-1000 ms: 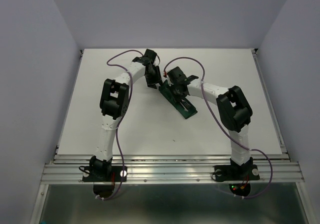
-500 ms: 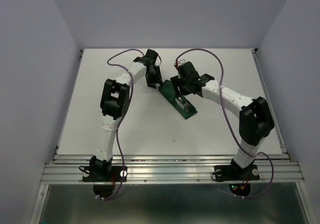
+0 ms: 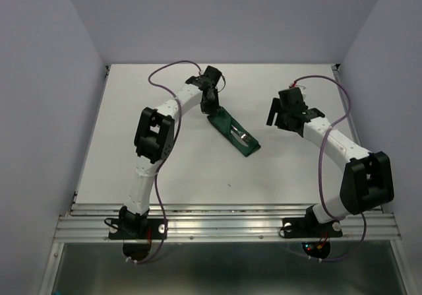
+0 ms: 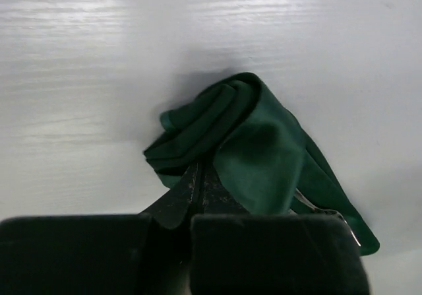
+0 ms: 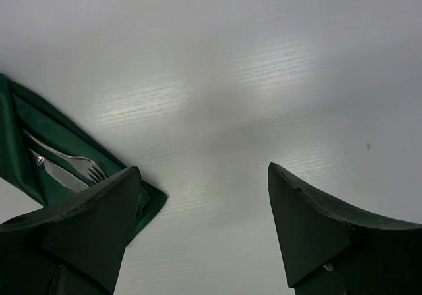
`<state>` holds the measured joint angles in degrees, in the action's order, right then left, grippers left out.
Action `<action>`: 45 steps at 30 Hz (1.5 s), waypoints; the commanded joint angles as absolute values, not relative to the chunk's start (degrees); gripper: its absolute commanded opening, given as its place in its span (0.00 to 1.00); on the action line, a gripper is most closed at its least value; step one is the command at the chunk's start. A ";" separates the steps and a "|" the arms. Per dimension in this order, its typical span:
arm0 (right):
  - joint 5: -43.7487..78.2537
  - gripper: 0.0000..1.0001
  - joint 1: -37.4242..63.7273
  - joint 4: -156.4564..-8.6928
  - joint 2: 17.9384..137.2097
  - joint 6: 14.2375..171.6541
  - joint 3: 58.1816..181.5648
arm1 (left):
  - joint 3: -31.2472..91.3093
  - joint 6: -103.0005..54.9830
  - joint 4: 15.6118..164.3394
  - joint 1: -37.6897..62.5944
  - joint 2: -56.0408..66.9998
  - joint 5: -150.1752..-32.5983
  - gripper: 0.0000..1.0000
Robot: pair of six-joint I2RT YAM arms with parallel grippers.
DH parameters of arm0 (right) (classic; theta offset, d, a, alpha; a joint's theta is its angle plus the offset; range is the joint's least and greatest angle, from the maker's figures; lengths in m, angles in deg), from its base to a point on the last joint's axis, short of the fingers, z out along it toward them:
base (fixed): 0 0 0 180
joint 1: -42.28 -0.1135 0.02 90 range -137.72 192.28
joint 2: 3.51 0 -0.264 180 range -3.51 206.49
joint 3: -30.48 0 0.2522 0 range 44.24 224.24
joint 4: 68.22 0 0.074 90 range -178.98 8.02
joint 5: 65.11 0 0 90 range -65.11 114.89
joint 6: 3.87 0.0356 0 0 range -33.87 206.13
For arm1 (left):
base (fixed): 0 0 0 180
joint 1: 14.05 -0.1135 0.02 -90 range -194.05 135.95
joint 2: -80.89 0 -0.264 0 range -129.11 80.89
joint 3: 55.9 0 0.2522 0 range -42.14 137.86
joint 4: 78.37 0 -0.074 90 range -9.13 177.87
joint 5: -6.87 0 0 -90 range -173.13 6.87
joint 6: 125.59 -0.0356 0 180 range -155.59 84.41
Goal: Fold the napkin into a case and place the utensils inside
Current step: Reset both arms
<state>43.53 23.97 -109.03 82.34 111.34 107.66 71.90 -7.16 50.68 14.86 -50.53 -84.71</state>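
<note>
The dark green napkin (image 3: pixel 227 129), folded into a narrow case, lies slanted at mid-table. Its far end (image 4: pixel 217 120) is bunched up. The utensils (image 3: pixel 241 136), a fork (image 5: pixel 78 163) and a knife (image 5: pixel 58 174), lie inside the case with their silver ends showing, and a silver tip (image 4: pixel 333 214) peeks out of the cloth. My left gripper (image 3: pixel 211 106) is over the case's far end, and its fingertips (image 4: pixel 198 167) are shut together in the bunched folds. My right gripper (image 3: pixel 275 118) hangs open over bare table to the right of the case, with nothing between its fingers (image 5: pixel 99 219).
The white table (image 3: pixel 165 156) has raised metal rails along its near edge. Purple cables loop above both arms. Light walls close in the back and sides.
The right arm has pulled away from the napkin to the right and its jaws have opened wide. The left gripper has closed on the napkin's far end.
</note>
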 commanded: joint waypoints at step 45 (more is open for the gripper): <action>60.05 1.00 24.00 -110.45 57.93 128.23 92.67 | 69.85 -15.90 53.32 20.85 -28.03 -74.17 0.46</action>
